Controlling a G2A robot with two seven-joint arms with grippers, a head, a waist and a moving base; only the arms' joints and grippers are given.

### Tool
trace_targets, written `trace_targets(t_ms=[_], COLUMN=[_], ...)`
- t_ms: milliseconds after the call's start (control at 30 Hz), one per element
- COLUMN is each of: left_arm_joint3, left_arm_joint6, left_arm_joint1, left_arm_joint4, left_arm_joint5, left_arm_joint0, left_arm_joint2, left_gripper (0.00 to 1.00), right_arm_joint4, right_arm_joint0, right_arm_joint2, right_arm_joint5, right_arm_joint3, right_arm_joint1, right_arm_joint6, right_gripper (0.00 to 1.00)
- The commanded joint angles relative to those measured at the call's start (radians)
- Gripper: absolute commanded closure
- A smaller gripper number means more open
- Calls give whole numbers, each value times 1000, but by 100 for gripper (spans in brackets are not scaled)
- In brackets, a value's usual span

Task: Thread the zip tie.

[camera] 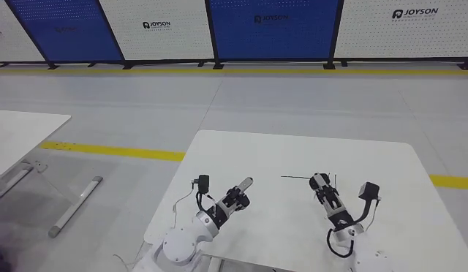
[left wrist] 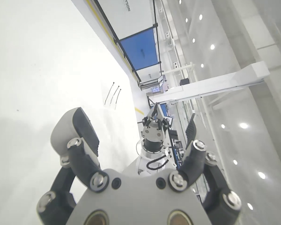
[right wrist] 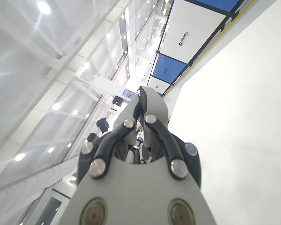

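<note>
Three thin black plastic zip ties lie side by side, flat on the white table, just to the right of my right gripper. Their long axes run roughly across the line from one gripper to the other. The small square heads are at the end toward the far edge of the table.

I judge the right one nearer: from above, the zip ties lie just beside it, while the left is well apart from them. My left gripper is spread wide and holds nothing. My right gripper's fingers are pressed together, and another zip tie is pinched there.

From above the tie in my right gripper is one faint line, and each head's slot is too small to make out.
</note>
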Motion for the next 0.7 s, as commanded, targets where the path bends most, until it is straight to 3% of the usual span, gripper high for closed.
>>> trace_targets(t_ms=[0,433,567,667], left_arm_joint3=[23,32,45,84], left_arm_joint6=[15,23,-9,-4], left_arm_joint1=[-5,-8,-17,-31], left_arm_joint4=[-6,-18,-22,-12], left_arm_joint5=[-1,-4,-9,3], left_arm_joint0=[-23,-34,-69,-131], left_arm_joint2=[29,40,107,180], left_gripper=[0,0,0,0], right_arm_joint4=[6,8,8,8], right_arm_joint0=[18,21,21,21], right_arm_joint2=[-27,-29,-29,-29], right_arm_joint5=[1,2,2,2], right_arm_joint3=[26,30,30,30], right_arm_joint1=[-9,-10,-10,-10], right_arm_joint6=[3,6,6,6], right_gripper=[100,100,100,100])
